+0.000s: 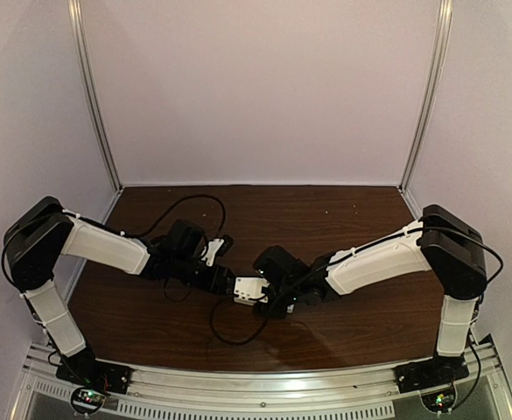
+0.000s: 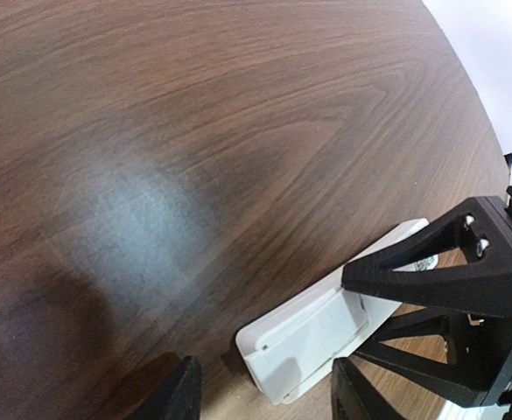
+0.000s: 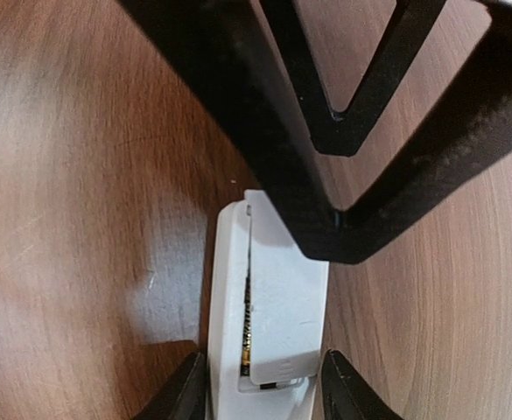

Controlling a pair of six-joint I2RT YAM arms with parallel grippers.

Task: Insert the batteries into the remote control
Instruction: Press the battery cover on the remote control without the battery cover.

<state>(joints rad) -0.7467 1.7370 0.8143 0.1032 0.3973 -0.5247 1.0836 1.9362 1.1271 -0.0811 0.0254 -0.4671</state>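
Observation:
The remote control lies back-up on the wooden table between both arms. My right gripper is shut on its sides near one end. A white cover plate sits skewed over the compartment. Through the gap along the plate's edge shows a thin orange-gold strip of a battery. My left gripper stands open, its fingers either side of the remote's other end, with a gap on the left. One left finger reaches over the cover's far end. The cover looks nearly flat in the left wrist view.
Black cables loop on the table behind the left arm and in front of the grippers. Pale walls enclose the table at the back and sides. An aluminium rail runs along the near edge.

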